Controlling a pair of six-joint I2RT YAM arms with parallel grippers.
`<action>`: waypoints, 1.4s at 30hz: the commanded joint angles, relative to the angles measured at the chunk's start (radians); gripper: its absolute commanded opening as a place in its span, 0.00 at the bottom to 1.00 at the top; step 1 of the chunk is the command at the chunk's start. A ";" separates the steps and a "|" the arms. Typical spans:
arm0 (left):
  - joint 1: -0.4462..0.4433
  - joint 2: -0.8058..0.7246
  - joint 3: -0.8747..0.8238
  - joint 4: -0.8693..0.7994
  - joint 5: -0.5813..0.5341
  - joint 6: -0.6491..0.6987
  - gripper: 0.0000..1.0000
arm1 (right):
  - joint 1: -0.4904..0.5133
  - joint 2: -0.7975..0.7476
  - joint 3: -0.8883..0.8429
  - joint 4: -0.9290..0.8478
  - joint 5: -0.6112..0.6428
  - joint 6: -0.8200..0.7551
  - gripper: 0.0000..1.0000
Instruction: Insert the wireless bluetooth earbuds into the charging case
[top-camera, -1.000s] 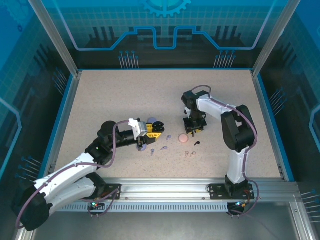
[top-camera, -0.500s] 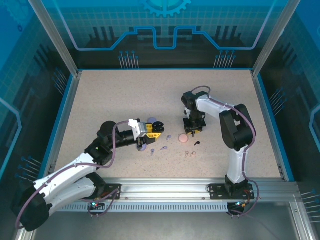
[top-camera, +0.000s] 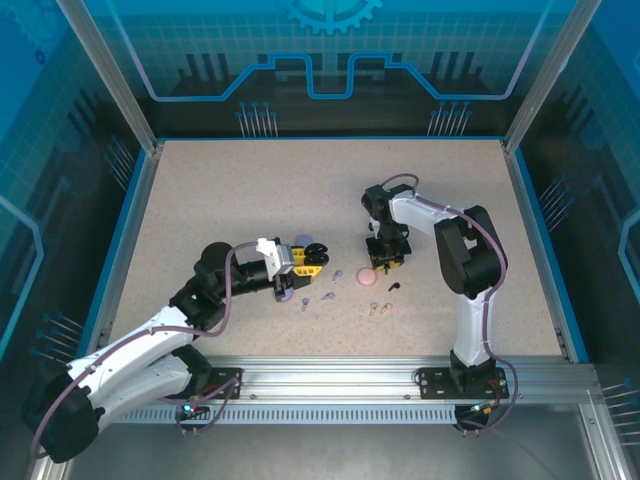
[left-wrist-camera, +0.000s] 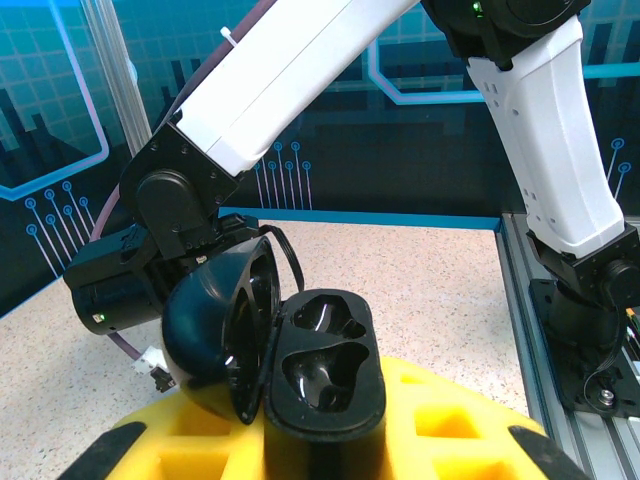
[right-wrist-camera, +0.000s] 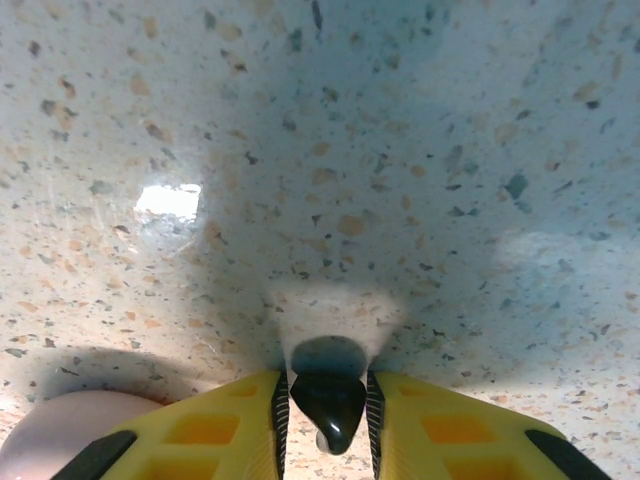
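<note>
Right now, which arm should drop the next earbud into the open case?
The right arm. The right gripper is closing its fingers on a black earbud at the table, to carry over. The left gripper is busy holding the black case with its lid open.

Site type: robotics lab, enclosed test cell.

Indicators:
- Worktop (top-camera: 250, 200): speckled surface w/ blue border, boxed in on all sides.
- Corner posts (top-camera: 108, 80): alu. extrusion, as used for machine frames.
- Wall panels (top-camera: 330, 60): translucent blue, printed w/ circuit-trace and gear graphics.
- Base rail (top-camera: 340, 385): slotted alu., along near edge.
- Left arm (top-camera: 140, 345) and right arm (top-camera: 470, 270): multi-joint manipulators, bolted to that rail.
</note>
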 joint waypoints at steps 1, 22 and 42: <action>-0.009 -0.017 -0.004 -0.004 -0.010 0.011 0.11 | -0.009 0.029 0.022 0.005 0.022 0.019 0.29; -0.010 0.030 -0.007 0.052 -0.005 -0.035 0.11 | -0.006 -0.290 -0.113 0.178 -0.024 -0.013 0.22; -0.032 0.383 0.059 0.406 -0.059 -0.177 0.08 | 0.201 -0.974 -0.337 0.519 -0.202 0.005 0.21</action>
